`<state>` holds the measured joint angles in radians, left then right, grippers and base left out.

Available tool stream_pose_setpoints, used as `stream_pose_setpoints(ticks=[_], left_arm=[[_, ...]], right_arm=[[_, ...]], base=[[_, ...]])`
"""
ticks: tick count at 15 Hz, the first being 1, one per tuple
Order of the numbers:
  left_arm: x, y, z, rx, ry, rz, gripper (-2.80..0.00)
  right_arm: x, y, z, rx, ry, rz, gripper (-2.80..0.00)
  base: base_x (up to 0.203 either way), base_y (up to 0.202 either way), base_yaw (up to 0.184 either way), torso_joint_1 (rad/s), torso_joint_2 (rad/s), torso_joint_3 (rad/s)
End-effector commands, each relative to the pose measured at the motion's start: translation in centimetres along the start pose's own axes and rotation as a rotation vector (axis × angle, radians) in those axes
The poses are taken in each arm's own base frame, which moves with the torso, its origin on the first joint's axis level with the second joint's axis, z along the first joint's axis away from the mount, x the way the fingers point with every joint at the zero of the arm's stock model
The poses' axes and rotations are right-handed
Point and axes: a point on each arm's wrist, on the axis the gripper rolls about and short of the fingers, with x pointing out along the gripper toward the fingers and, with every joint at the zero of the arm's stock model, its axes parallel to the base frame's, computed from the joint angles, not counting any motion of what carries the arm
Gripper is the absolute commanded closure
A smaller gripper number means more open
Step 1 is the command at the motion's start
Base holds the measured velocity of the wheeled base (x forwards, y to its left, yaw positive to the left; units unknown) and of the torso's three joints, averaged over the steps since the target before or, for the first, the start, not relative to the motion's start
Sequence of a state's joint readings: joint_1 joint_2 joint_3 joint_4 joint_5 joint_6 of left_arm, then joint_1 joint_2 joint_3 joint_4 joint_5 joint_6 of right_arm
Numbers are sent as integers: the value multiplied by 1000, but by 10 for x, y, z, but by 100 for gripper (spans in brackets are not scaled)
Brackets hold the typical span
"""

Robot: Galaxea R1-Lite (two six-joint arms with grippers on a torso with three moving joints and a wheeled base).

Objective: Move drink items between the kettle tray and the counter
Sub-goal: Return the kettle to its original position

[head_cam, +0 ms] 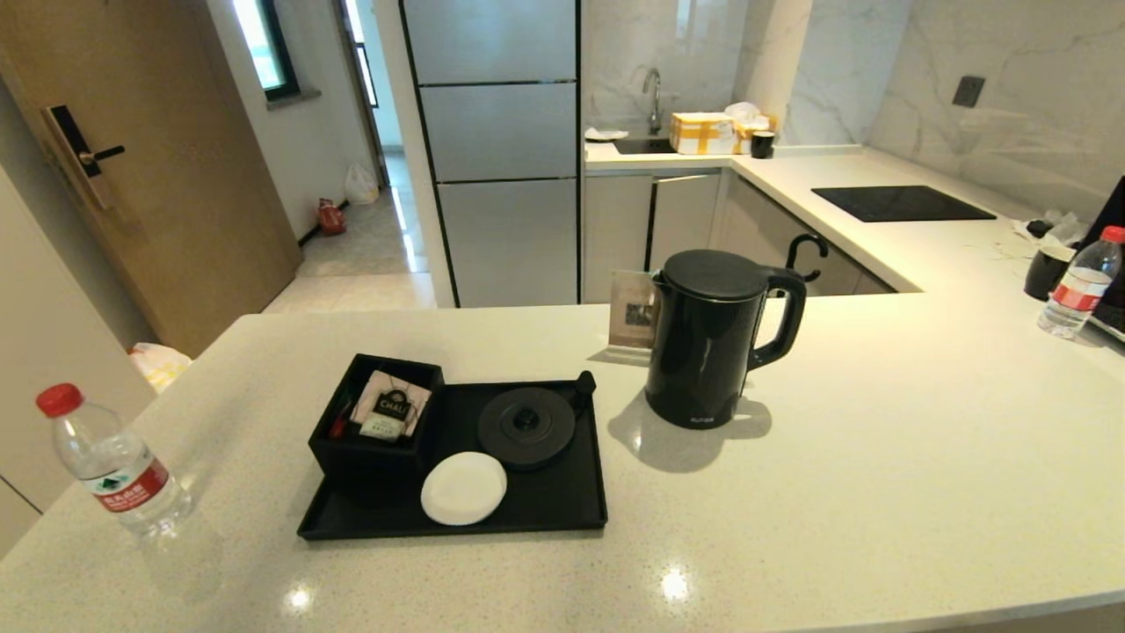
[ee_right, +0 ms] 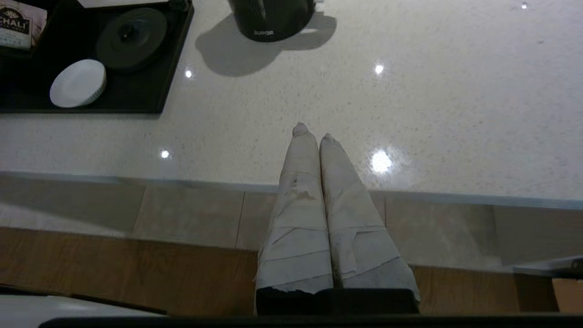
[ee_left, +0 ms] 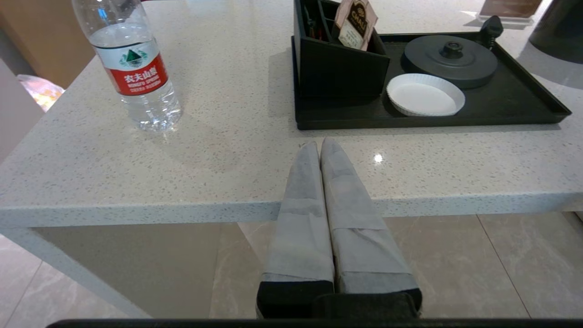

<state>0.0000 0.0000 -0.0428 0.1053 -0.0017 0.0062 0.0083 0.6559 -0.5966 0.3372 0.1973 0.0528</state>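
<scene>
Showing closed left hand; head view lacks.

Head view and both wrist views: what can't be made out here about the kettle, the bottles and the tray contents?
- Kettle: both wrist views cut it off at the frame edge; contents hidden by its lid.
- Box: red items beside the sachet are too small to identify.
- Far bottle: head view only, label unreadable.
- Left gripper and right gripper: outside the head view.

Home kitchen: steel fridge, sink tap, black hob set in pale stone tabletop, marble wall, wooden door to hallway.
</scene>
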Motion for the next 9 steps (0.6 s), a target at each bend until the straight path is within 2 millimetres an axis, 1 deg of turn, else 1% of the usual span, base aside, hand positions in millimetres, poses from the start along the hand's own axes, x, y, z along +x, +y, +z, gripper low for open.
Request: stream_pose_setpoints(ticks=[1,3,5,7,8,9], left_arm=[[0,0,0,0,0,0,0],[0,0,0,0,0,0,0],[0,0,0,0,0,0,0],[0,0,0,0,0,0,0],[0,0,0,0,0,2,0],[0,0,0,0,1,0,0]], right_arm=[[55,-9,15,29,163,11,0],[107,-12,26,40,204,45,0],[152,-12,31,36,183,77,0],[212,-14,26,30,173,87,0],[237,-14,23,24,139,90,0],[258,-14,21,19,98,93,0]], base=[[0,0,0,0,0,0],[0,0,0,0,0,0],[0,0,0,0,0,0],[0,0,0,0,0,0],[0,0,0,0,0,0],[0,0,0,0,0,0]])
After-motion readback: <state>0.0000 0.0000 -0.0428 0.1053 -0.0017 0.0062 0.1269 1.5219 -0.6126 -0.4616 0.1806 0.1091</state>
